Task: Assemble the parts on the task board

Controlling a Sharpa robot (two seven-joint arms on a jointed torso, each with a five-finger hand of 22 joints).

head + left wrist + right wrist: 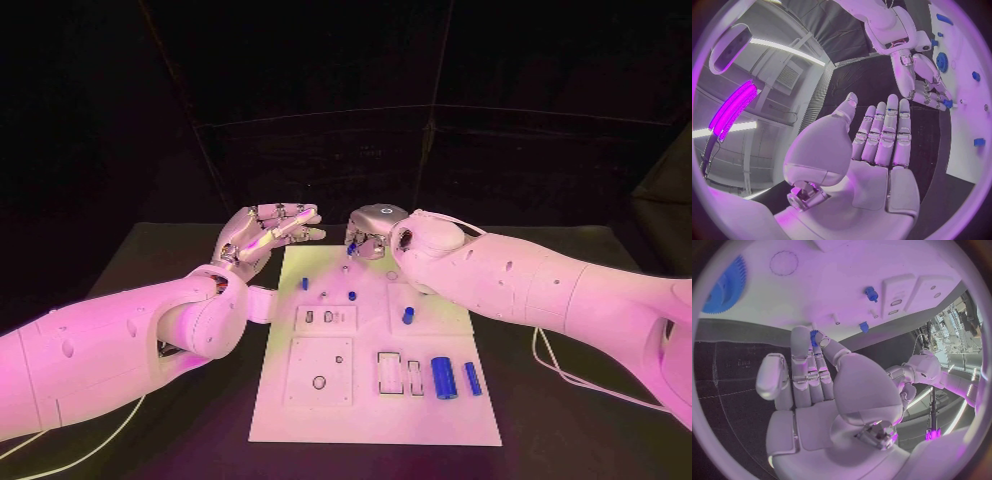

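The white task board [372, 405] lies in the middle of the black table. My right hand [372, 230] hovers over the board's far edge and pinches a small blue part [815, 336] between thumb and a finger; the same blue part [947, 103] shows at its fingertips in the left wrist view. My left hand [268, 232] is raised beyond the board's far left corner, palm open, fingers straight, holding nothing. On the board lie two blue cylinders [444, 378], a blue piece [408, 315] and two small blue pegs [304, 283]. A blue gear [726, 285] sits near the right hand.
Raised white blocks with sockets [320, 370] take up the board's left half, and a slotted frame [391, 372] lies beside the cylinders. A short white pin [835, 318] stands on the board close to the right fingertips. Bare black table [159, 260] surrounds the board.
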